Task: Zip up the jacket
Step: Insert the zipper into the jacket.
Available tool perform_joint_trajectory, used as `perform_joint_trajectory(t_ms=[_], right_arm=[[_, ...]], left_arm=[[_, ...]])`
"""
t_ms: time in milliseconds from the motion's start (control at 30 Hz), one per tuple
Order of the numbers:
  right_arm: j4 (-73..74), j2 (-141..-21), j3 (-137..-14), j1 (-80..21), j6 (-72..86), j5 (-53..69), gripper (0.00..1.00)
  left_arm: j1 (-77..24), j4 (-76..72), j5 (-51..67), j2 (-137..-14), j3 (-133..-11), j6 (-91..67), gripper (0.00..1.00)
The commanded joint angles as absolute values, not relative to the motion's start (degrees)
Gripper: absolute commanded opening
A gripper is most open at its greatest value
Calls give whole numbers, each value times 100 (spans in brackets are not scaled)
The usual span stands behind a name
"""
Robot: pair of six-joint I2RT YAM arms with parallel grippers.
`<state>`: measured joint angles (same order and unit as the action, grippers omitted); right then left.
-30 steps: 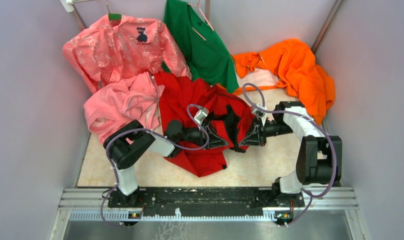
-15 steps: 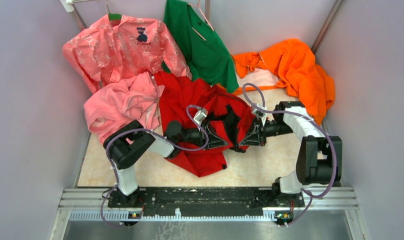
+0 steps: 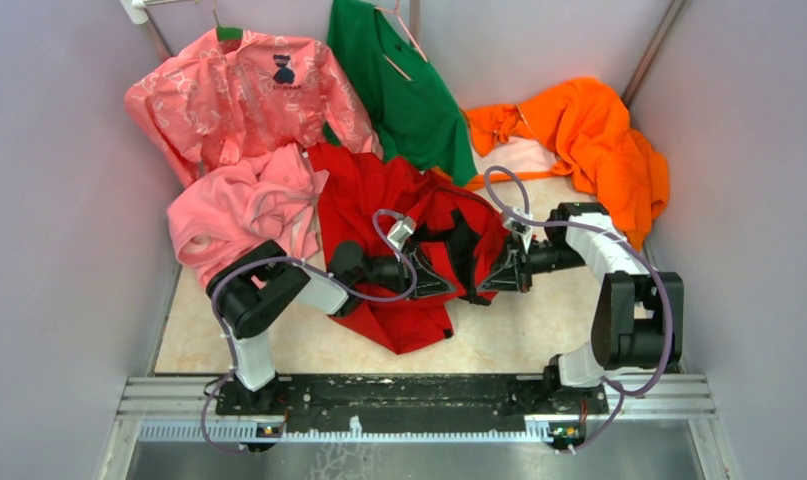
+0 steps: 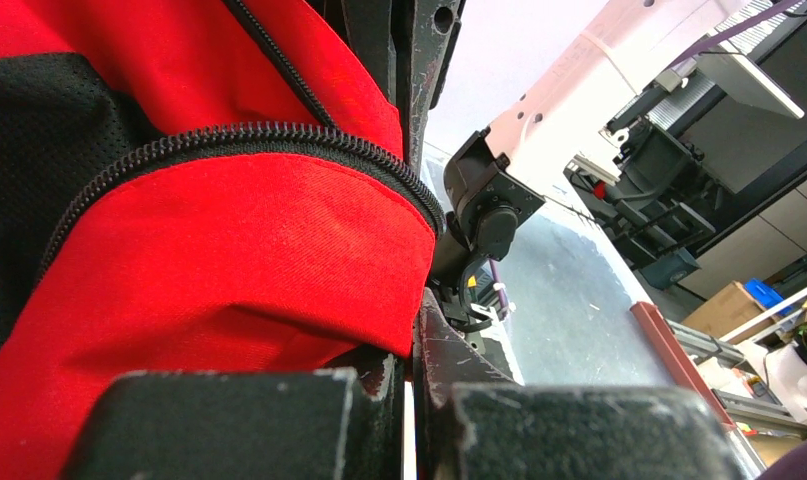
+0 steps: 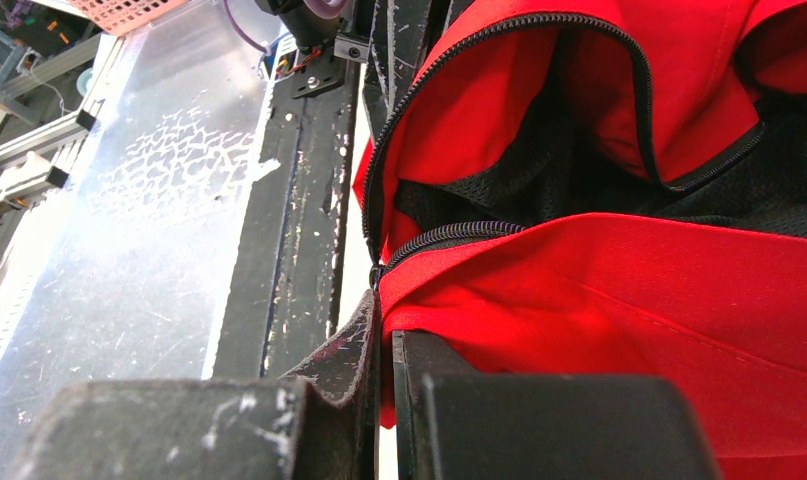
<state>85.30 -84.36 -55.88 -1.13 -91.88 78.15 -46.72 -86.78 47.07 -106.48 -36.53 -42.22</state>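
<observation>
The red jacket lies crumpled in the middle of the table, its dark lining turned out between the two arms. My left gripper reaches in from the left and is shut on a red edge of the jacket, just below a curved row of dark zipper teeth. From the right, my right gripper is shut on the jacket's edge. Two rows of zipper teeth meet just above its fingertips. The two grippers almost touch, tip to tip.
A pink fleece garment lies left of the jacket. A patterned pink shirt and a green garment hang at the back, and an orange garment is heaped at the back right. Grey walls close in both sides.
</observation>
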Motion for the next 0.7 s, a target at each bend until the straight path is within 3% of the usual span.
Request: perform_joint_trajectory(t_ms=[0, 667], right_arm=[[8606, -8235, -5580, -158, -9325, 8125, 0], [8613, -8185, -5680, -229, -9147, 8145, 0]], left_arm=[[-4651, -10274, 4817, -10673, -3789, -4234, 0], [-4648, -10273, 4793, -10767, -3862, -4268, 0]])
